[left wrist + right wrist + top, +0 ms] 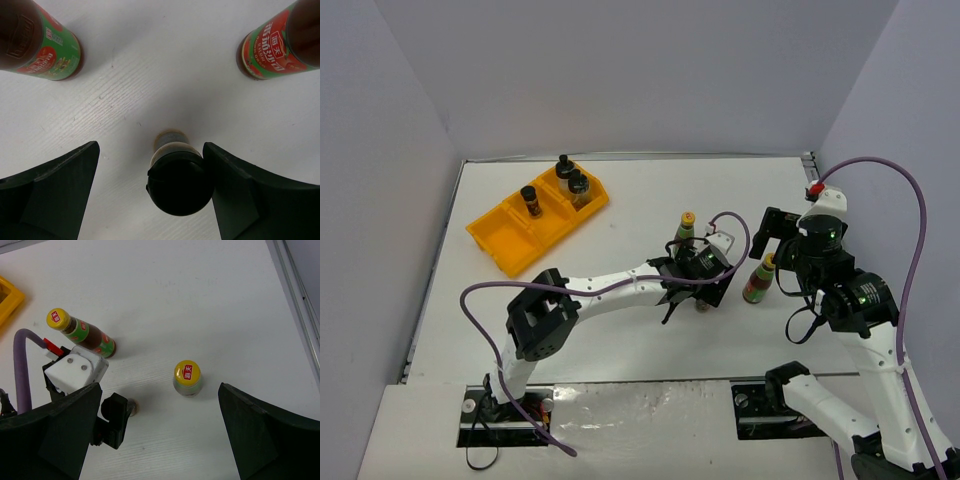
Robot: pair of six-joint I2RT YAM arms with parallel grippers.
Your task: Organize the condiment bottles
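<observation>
The left gripper (149, 150) should centre on the black-capped spice jar (179, 185) before closing, I judge; the cap sits close to one finger and well apart from the other, so a lopsided squeeze could tip it. Its jaws stand wide, holding nothing, straddling that jar mid-table. One sauce bottle (47, 50) stands just beyond, a second sauce bottle (275, 47) opposite. The right gripper (157, 400), spread and empty, hovers over the bottle nearer the right edge. The orange tray (495, 240) near the far-left corner holds three dark-lidded jars (531, 200).
</observation>
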